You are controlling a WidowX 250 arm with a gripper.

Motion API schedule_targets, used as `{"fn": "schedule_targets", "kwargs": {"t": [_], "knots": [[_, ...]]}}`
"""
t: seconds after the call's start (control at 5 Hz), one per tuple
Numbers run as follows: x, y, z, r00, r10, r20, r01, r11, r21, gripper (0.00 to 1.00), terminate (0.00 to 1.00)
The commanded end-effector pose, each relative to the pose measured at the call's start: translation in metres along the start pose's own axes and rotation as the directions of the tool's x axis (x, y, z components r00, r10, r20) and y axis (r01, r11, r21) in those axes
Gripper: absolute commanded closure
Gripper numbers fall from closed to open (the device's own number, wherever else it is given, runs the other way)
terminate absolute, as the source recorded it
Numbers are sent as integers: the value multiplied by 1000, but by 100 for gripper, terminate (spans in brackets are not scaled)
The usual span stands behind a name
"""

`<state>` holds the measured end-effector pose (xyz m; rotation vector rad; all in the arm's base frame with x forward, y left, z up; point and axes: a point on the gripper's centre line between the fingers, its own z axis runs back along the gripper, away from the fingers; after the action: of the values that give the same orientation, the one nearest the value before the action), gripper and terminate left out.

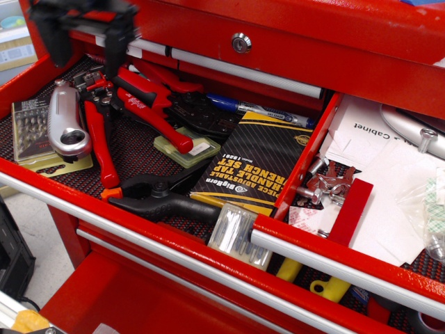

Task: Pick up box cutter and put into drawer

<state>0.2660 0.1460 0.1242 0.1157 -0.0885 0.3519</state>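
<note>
Two drawers stand open. In the left one the cutter [66, 124] lies flat on a bit pack [31, 132], beside red pliers [104, 132]. Above, the blurred gripper [87, 35] hangs empty, fingers apart. Rightward, the drawer [348, 257] holds white papers [389, 202].

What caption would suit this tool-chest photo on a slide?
Robot gripper hovers above the silver box cutter lying among red pliers, beside the paper-filled drawer.
</note>
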Motion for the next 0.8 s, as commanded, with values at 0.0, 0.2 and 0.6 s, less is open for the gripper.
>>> {"fn": "schedule_targets", "kwargs": {"t": [0.0, 0.2, 0.6], "knots": [[16, 32, -28, 993, -46, 107, 48, 999, -11, 0, 0], [12, 35, -48, 994, -46, 94, 51, 997, -56, 0, 0], [4, 47, -64, 993, -74, 91, 82, 992, -91, 0, 0]]}}
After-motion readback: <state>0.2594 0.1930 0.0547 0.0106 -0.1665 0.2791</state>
